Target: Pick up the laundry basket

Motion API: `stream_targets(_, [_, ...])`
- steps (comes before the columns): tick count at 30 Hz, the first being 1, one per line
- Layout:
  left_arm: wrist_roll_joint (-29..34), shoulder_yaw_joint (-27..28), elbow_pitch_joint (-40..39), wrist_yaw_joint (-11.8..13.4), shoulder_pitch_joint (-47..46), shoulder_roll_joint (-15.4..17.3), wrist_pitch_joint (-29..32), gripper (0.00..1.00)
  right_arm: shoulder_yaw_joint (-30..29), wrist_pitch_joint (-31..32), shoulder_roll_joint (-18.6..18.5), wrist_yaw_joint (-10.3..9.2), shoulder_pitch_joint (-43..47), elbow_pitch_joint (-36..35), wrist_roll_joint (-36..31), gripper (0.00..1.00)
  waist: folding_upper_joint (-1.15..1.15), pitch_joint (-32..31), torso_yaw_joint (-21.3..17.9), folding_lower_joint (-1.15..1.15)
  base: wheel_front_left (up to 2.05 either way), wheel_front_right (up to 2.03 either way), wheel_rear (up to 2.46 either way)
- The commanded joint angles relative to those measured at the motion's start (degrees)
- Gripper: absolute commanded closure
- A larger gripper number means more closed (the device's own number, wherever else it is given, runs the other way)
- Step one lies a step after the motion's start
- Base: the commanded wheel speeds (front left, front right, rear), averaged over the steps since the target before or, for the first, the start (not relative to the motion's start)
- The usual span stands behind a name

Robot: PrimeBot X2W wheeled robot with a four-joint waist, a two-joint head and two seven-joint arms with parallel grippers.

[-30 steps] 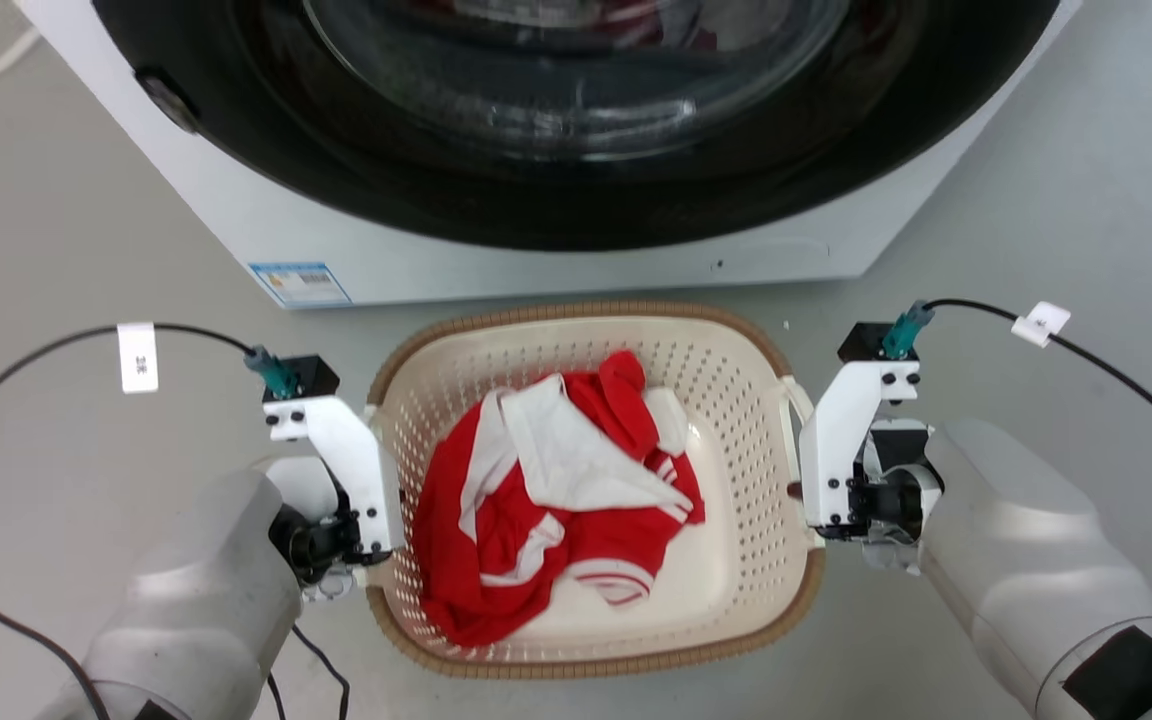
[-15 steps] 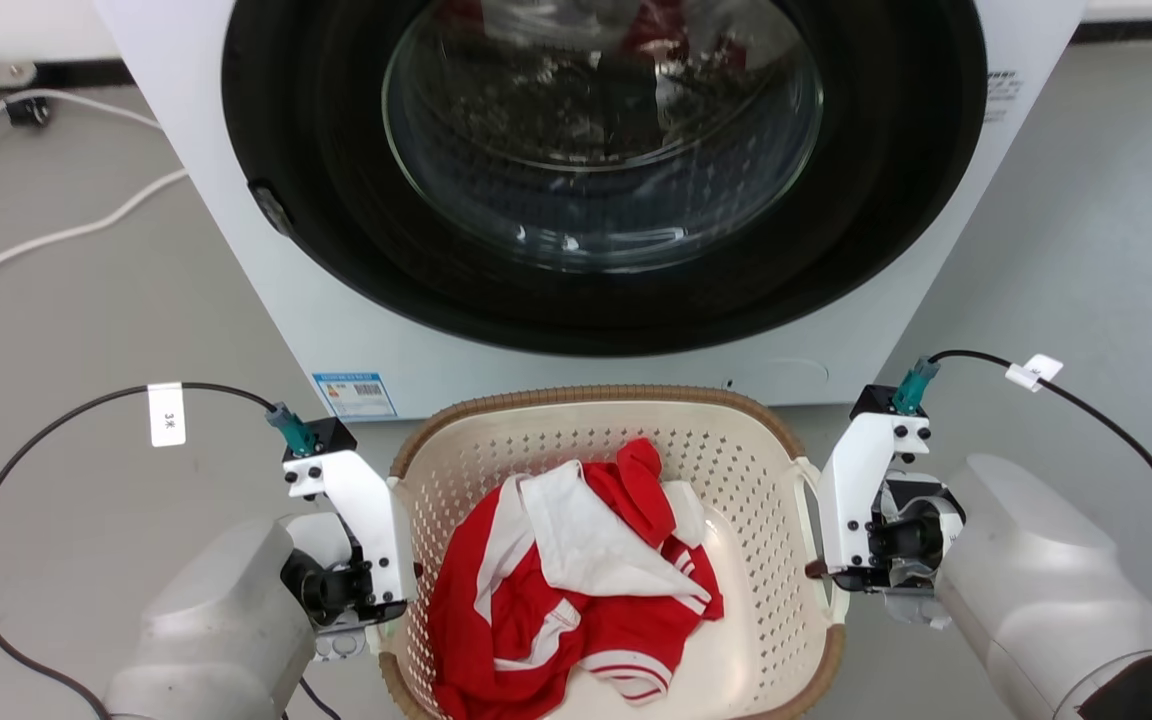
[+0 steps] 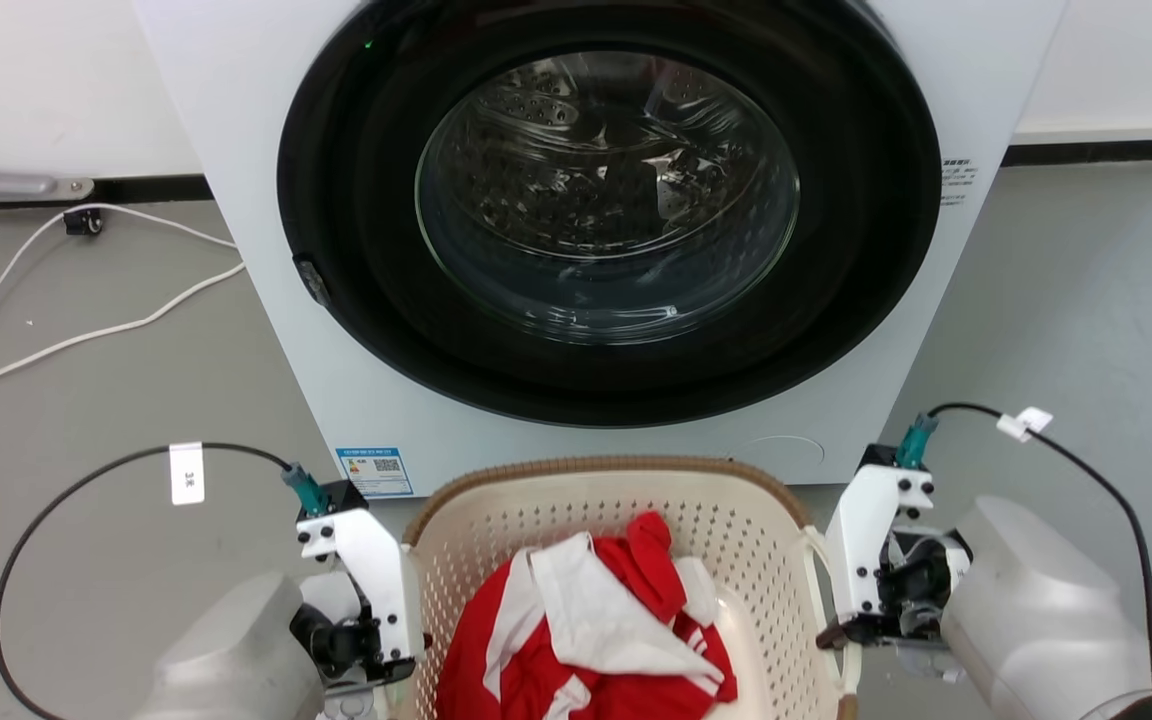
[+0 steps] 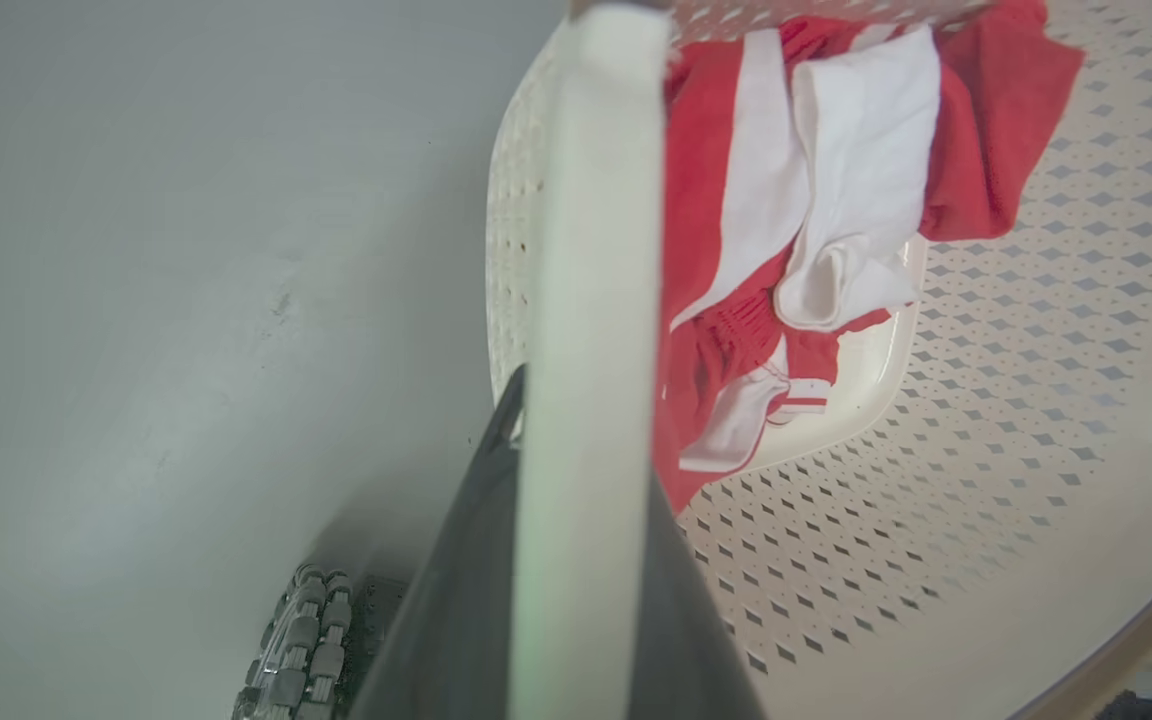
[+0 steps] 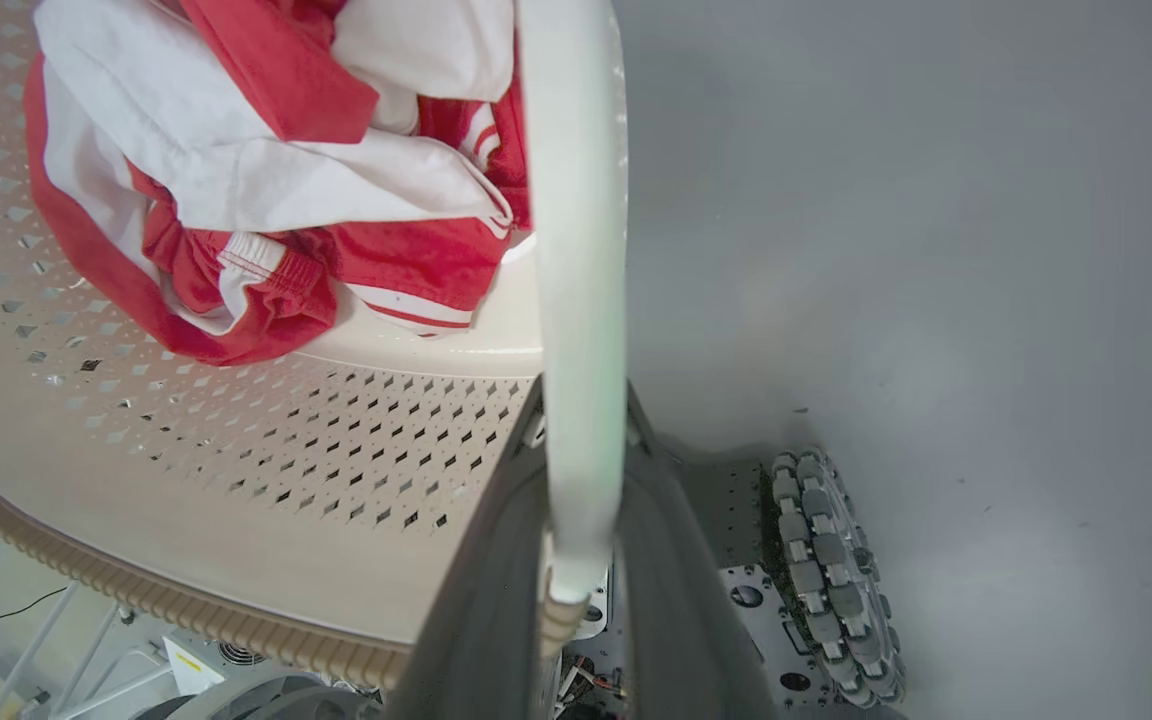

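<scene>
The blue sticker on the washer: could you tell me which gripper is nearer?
Left. The left gripper is close by the blue sticker; the right gripper is across the laundry basket.

I record the laundry basket (image 3: 746, 560) as cream, walls patterned with diamond perforations, rim (image 3: 596, 466) brown with a woven look, handles (image 5: 576, 250) white. The clothing (image 3: 586, 640) is red with white panels and stripes. The washing machine (image 3: 236, 150) is white, door ring (image 3: 866, 300) black; floor (image 3: 116, 400) grey.

Right claw (image 5: 582, 415) around laundry basket handle (image 5: 576, 200)
</scene>
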Motion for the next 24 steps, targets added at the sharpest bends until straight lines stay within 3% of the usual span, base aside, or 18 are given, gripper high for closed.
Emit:
stream_targets(1, [-0.8, 0.2, -0.7, -0.8, 0.6, -0.9, 0.0, 1.00, -0.3, 0.6, 1.0, 0.48, 1.3, -0.2, 0.1, 1.00, 0.00, -0.2, -0.1, 0.01, 0.00, 0.00, 0.00])
stream_targets(24, [-2.7, -0.9, -1.2, -0.8, 1.6, -1.0, 0.7, 1.00, -12.2, 3.5, 2.7, 0.48, 3.2, -0.2, -10.1, 1.00, 0.00, -0.1, 0.3, 0.01, 0.00, 0.00, 0.00])
